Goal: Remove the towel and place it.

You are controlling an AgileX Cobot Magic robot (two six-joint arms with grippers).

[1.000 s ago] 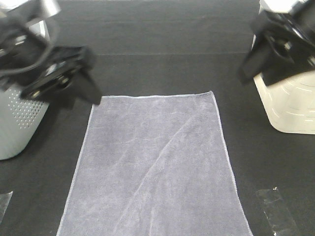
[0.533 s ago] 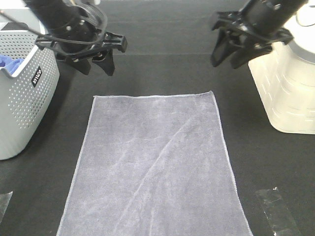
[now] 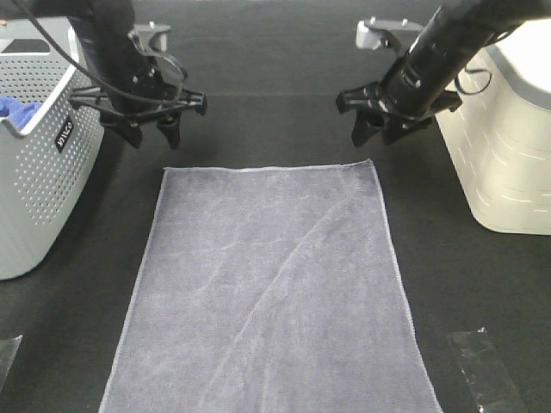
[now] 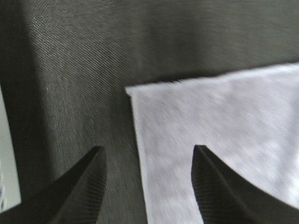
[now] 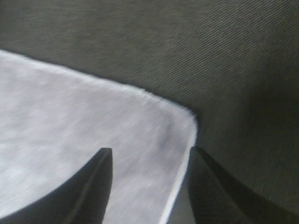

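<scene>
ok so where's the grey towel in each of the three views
exterior high: towel flat mid-table, cut off by the near frame edge
left wrist: its corner, just ahead of the left gripper
right wrist: its other far corner, ahead of the right gripper
shared landmark: black table cover

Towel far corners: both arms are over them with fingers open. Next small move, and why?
Probably lower both arms straight down onto the cloth. The towel lies flat, ungrasped; the left fingers and right fingers stand open above its far corners, each hem between them in the wrist views, so closing now would likely catch nothing.
</scene>
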